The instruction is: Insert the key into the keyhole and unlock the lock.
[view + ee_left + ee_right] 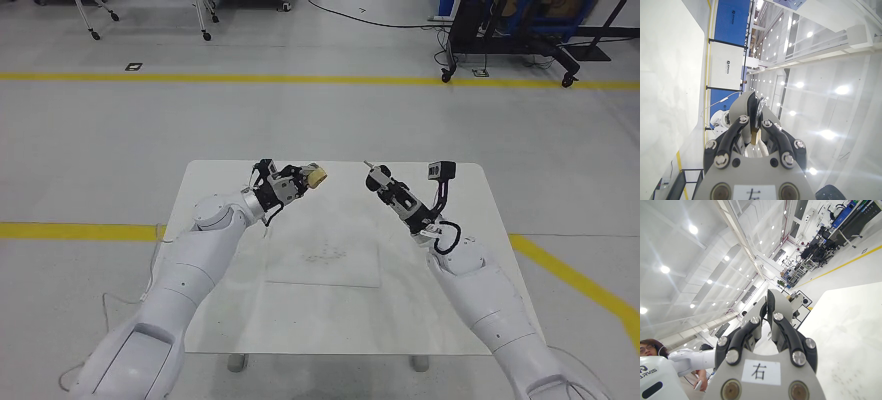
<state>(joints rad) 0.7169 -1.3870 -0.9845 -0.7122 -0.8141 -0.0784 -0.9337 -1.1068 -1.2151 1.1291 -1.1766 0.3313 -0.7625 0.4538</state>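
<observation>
Left claw (pixel 758 103) clamped on the brass padlock (pixel 317 177); right claw (pixel 768 306) pinched on the key (pixel 367 165). Both held above the bench (pixel 440 300), facing, apart. We judge: alignment step, insertion not begun. Next calls for lining key tip with keyhole, hidden from us.

Bright ceiling lamps (pixel 841 90) flare; edges seemingly bowed.

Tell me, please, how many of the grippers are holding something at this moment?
2. The left gripper holds the lock over the table's far side; the right gripper pinches the key opposite it, with a gap between key and lock.
</observation>
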